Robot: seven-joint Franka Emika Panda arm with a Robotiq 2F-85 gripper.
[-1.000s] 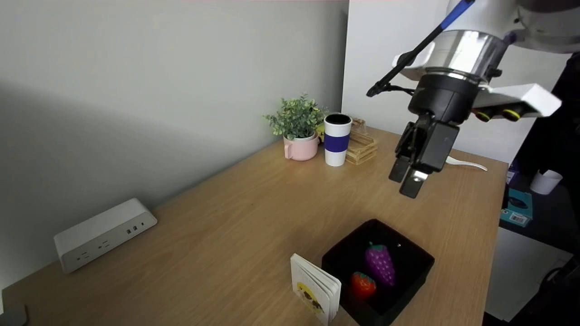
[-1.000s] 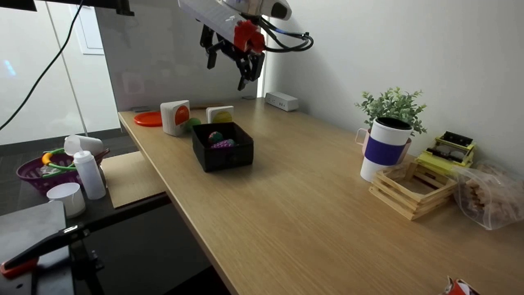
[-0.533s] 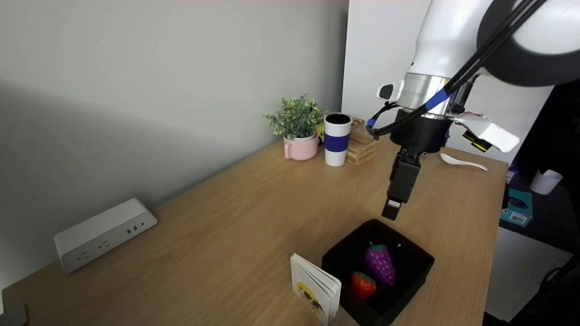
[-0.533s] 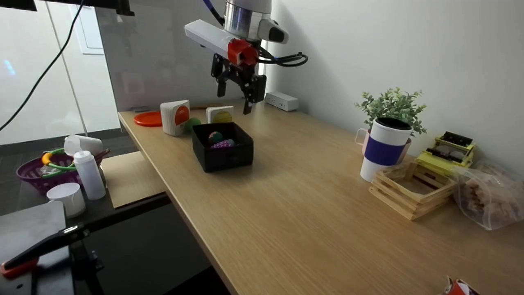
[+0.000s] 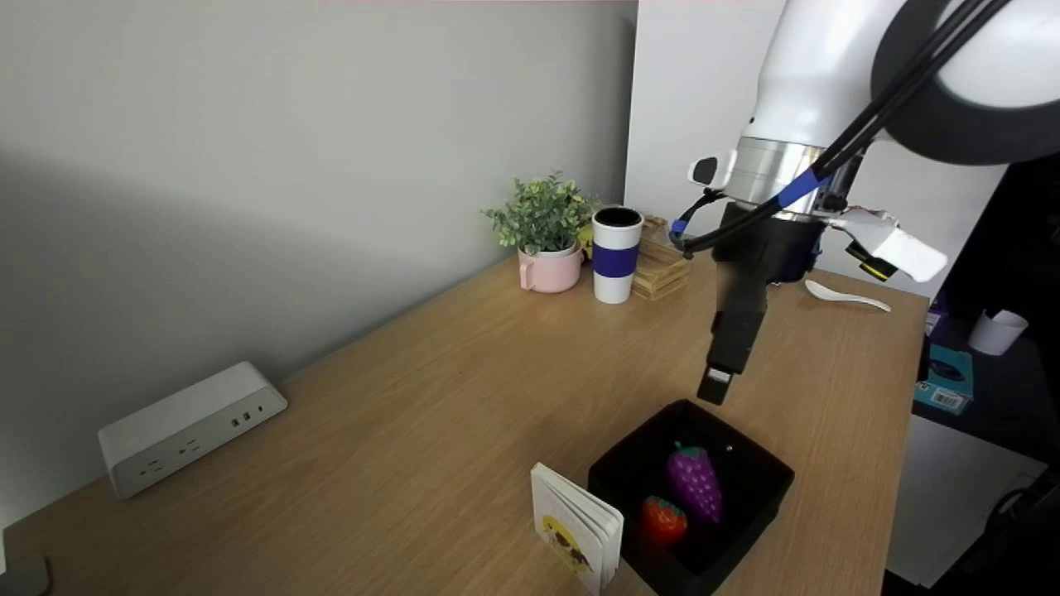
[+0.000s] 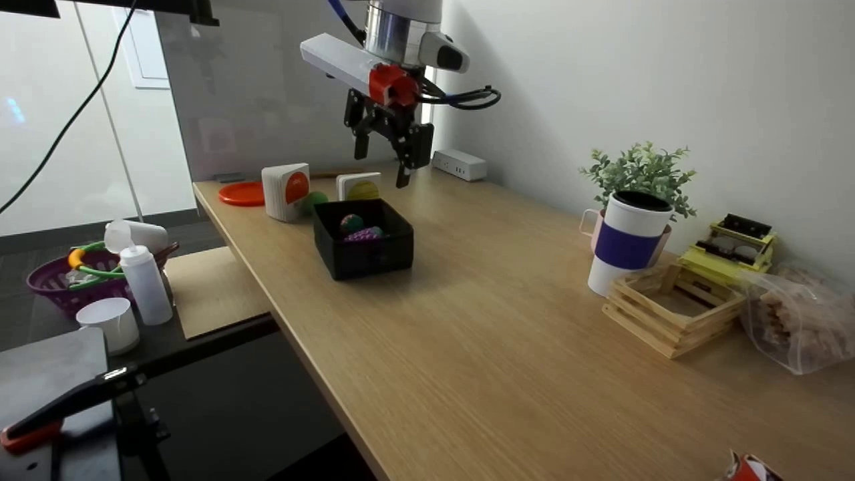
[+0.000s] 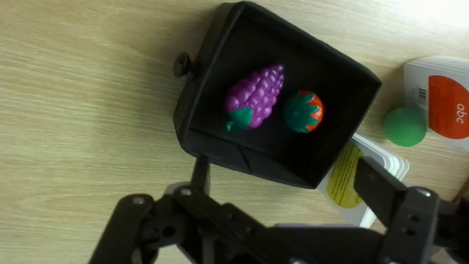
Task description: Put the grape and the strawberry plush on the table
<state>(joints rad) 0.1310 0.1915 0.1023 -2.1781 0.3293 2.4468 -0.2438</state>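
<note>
1. The grape [image 7: 256, 95] lies inside the black tray [image 7: 220, 150]: a tapering cluster of glossy purple bumps, capped at its broad end by a smooth green leaf.
2. Just beside it, in the same tray, sits the strawberry plush [image 7: 307, 110], rounded and shiny red under a jagged green crown.
3. The tray is square, matte and straight-walled, with a dark round knob [image 7: 182, 65] on one outer side.
4. The gripper [image 7: 285, 176], black and angular, hangs above the table [image 6: 501, 321] near the tray, its two fingers wide apart.
5. That tabletop spreads broad and light brown, with fine, streaky wood grain.
6. Just beside the tray stands a thick-paged board book [image 5: 575, 526]; whether they touch, I cannot tell. A round green ball [image 7: 405, 126], a book marked "abc" [image 7: 449, 102] and a flat red plate [image 6: 242, 194] are near.
7. Along the plain grey wall [image 5: 290, 149] are a boxy white power strip [image 5: 195, 426], a leafy plant [image 5: 542, 215] in a pink mug [image 5: 551, 273], a white tumbler [image 5: 614, 261] banded in purple, a slatted wooden crate [image 6: 644, 310] and a crumpled clear bag [image 6: 798, 327].
8. Beyond the table's edge, in an exterior view, are a purple basket [image 6: 50, 287] and a pale squeeze bottle [image 6: 145, 284].
</note>
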